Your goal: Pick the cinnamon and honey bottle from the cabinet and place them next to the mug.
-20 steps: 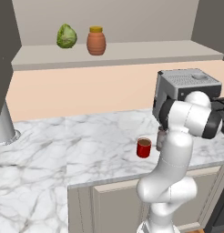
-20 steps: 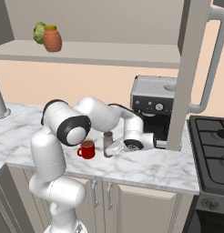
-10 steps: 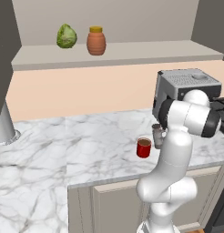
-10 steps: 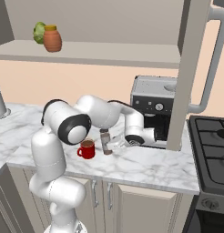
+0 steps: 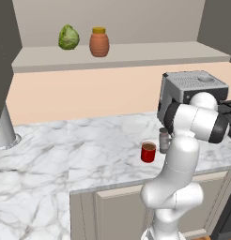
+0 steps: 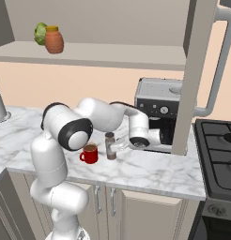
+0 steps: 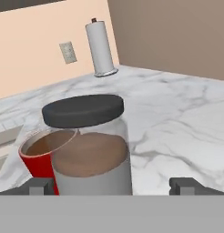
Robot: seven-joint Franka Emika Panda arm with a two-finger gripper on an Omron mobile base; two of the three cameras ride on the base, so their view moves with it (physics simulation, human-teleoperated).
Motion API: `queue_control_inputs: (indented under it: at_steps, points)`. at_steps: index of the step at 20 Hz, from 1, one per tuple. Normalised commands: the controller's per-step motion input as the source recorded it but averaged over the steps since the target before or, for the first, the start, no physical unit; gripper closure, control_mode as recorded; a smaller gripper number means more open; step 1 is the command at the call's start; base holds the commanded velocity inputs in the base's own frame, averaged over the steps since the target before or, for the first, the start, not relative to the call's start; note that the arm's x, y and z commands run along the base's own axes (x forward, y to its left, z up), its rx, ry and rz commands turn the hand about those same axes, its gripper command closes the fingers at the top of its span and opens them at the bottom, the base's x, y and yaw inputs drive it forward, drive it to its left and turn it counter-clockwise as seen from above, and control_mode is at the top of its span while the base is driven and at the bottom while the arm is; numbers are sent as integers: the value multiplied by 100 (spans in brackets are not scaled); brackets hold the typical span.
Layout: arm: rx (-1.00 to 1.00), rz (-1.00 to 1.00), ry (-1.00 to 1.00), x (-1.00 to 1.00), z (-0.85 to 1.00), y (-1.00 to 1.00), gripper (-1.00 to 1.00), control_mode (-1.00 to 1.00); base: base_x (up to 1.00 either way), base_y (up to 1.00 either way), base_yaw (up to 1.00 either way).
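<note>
The gripper (image 7: pixel 112 184) stands wide open at the bottom of the hand view, its two dark finger tips (image 7: pixel 38 185) set well apart on either side of the cinnamon (image 7: pixel 89 145) without touching it. In the right base view the gripper (image 6: pixel 121 145) sits near the middle of the frame, just right of the shaker.

The cinnamon (image 6: pixel 110 146) stands upright on the marble counter (image 6: pixel 150 169), dark cap on top. The mug (image 6: pixel 89 153) is just to its left there (in the hand view the red mug (image 7: pixel 38 152) peeks out from behind the shaker's left side, very close, though whether they touch I cannot tell). In the left base view the cinnamon (image 5: pixel 164 139) is partly hidden behind the white arm, right of the mug (image 5: pixel 148 152), in the centre-right of the frame.

The honey bottle (image 5: pixel 99 42) is on the shelf of the cabinet (image 5: pixel 136 52) in the upper left, with a green cabbage (image 5: pixel 68 37) beside it on its left. A grey coffee machine (image 5: pixel 190 89) stands at the right on the counter. In the hand view a paper towel roll (image 7: pixel 100 48) stands upright at the top centre, by the beige wall.
</note>
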Motion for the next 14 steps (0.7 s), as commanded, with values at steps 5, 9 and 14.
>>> queue_control_inputs:
  at_steps: [5,9,14]
  points:
    - [0,0,0,0,23,0,-100,-100,0,0,0]
    - [0,0,-1,0,34,0,-100,-100,0,0,0]
    - [0,0,0,0,30,0,-100,-100,0,0,0]
